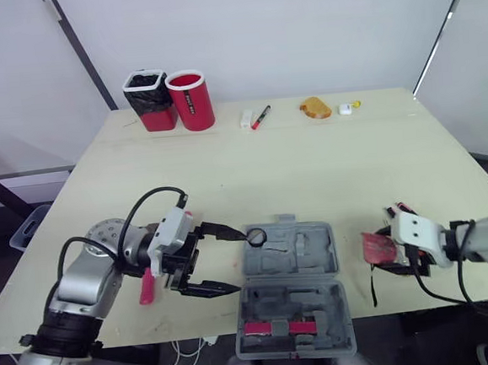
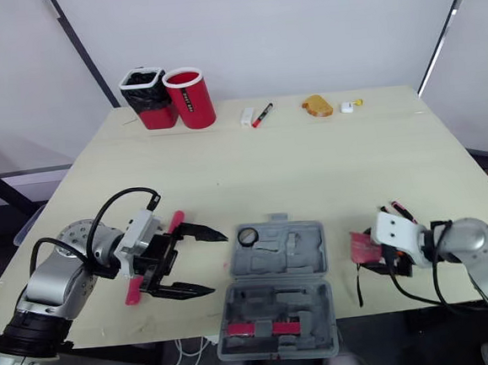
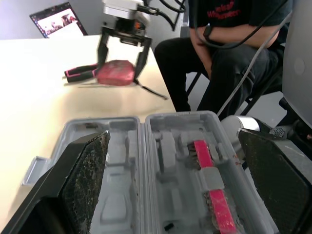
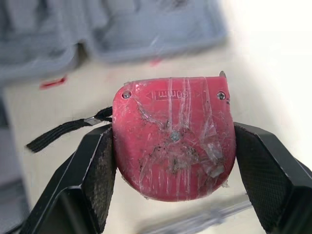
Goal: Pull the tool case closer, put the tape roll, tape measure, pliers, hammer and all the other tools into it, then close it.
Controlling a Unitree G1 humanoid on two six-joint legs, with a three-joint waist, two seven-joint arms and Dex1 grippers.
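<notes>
Right now the tool case point(image 1: 290, 284) lies open and flat. Just left of it the left gripper point(image 1: 236, 261) hangs spread wide — empty. To the case's right, the right gripper point(image 4: 173, 161) clasps the red tape measure point(image 1: 376, 246), which hangs above the table point(image 1: 311, 169).

**Tool case** point(image 3: 126, 146): you have grey moulded plastic here, matt throughout. A glossier red plastic strip point(image 3: 214, 202) sits in one half.

**Tape measure** point(image 4: 173, 136): your red plastic shell is scuffed and grimy, under wrinkled clear tape that shines. You can see small metal screws point(image 4: 126, 94) at its corners and a black woven cord point(image 4: 63, 131).

**Right gripper** point(image 4: 173, 130), pads point(image 4: 100, 180): you see black, finely rough faces with smooth, slightly glossy edges.

**Left gripper** point(image 3: 173, 136), pads point(image 3: 90, 178): these show you a black, coarse, speckled grain.

**Table** point(image 1: 311, 169): your top is pale, smooth and matt.

**Cup** point(image 1: 193, 102): you have a glossy red finish.
</notes>
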